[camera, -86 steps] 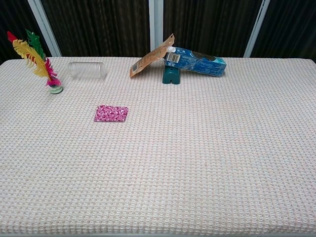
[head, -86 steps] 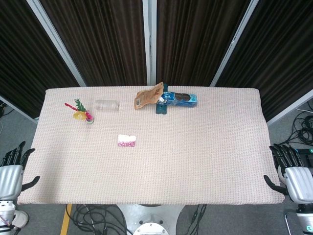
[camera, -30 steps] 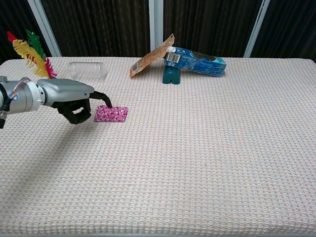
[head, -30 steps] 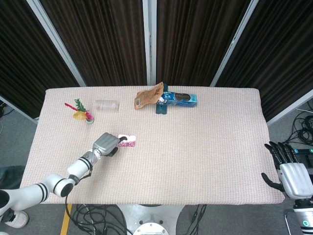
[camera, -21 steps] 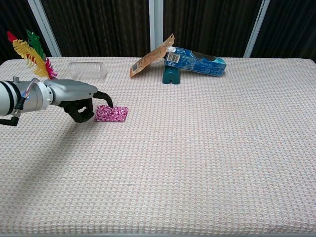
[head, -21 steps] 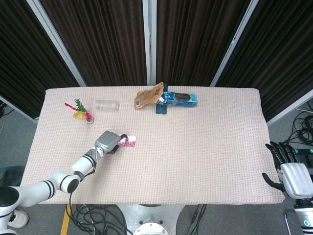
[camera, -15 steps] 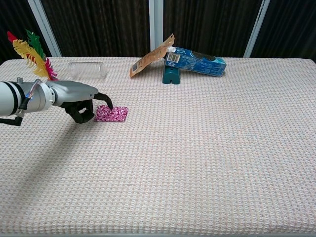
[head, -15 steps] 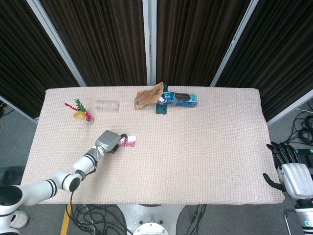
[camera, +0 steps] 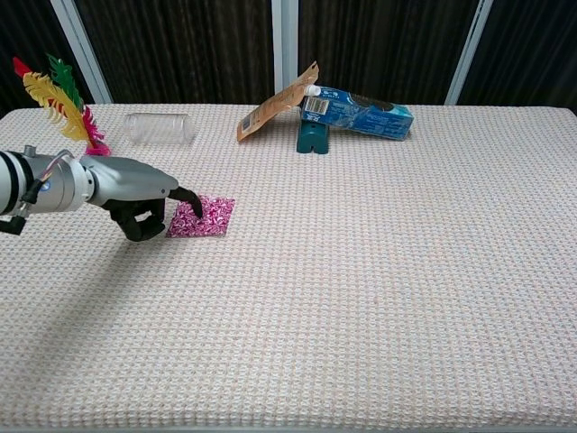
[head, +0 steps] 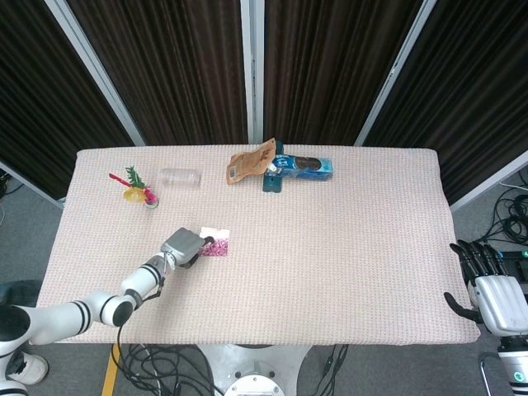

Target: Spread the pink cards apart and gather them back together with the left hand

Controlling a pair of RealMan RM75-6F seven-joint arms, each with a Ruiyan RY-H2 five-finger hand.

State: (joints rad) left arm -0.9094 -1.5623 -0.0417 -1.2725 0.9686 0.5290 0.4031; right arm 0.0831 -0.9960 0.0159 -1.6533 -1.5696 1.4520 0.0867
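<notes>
Pink cards (camera: 203, 217): flat patterned rectangle w/ left hand (camera: 144, 200) fingertip on.

- The bench (camera: 379, 298) was covered with a pale woven cloth.
- The pink cards (camera: 201, 217) lay flat on its left part.
- A clear bottle (camera: 160, 128) lay on its side near the far edge.
- A feather shuttlecock (camera: 70, 113) stood at the far left.
- A blue box (camera: 361, 110) rested tilted on a dark green stand (camera: 313, 139), with a brown packet (camera: 275, 112) leaning beside it.
</notes>
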